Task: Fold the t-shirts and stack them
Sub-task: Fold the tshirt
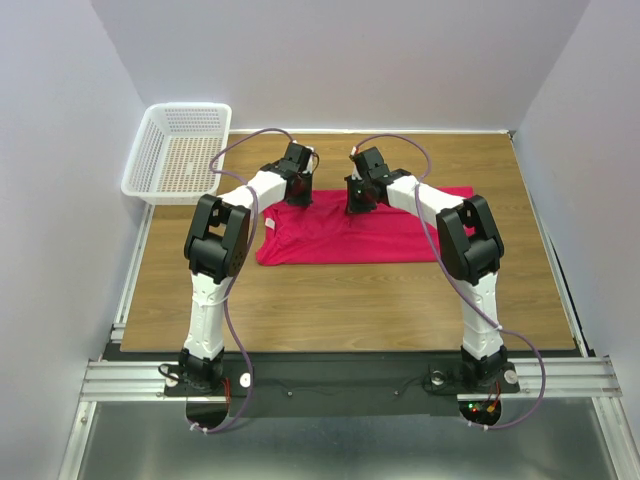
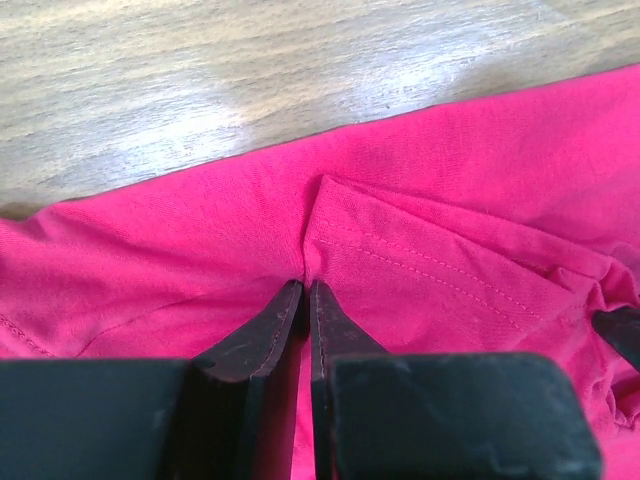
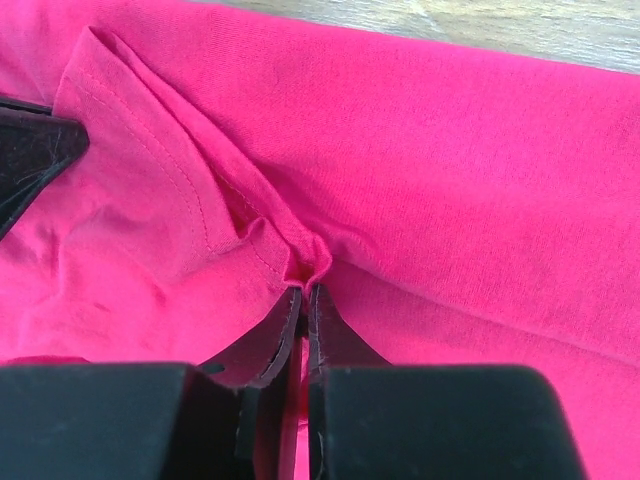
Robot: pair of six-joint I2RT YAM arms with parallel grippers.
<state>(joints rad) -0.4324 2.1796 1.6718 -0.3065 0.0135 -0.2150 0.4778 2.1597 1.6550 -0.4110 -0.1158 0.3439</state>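
Observation:
The crimson-pink t-shirt lies partly folded on the wooden table, its long side running left to right. My left gripper is down on its far left edge, shut on a pinch of the cloth beside a stitched hem. My right gripper is down on the far edge near the middle, shut on a bunched fold of the t-shirt. Both pairs of jaws stand almost together with cloth between them. A small white label shows near its left end.
A white plastic mesh basket stands at the table's far left corner. Bare wood lies between the t-shirt and the arm bases. White walls close in the table on the left, back and right.

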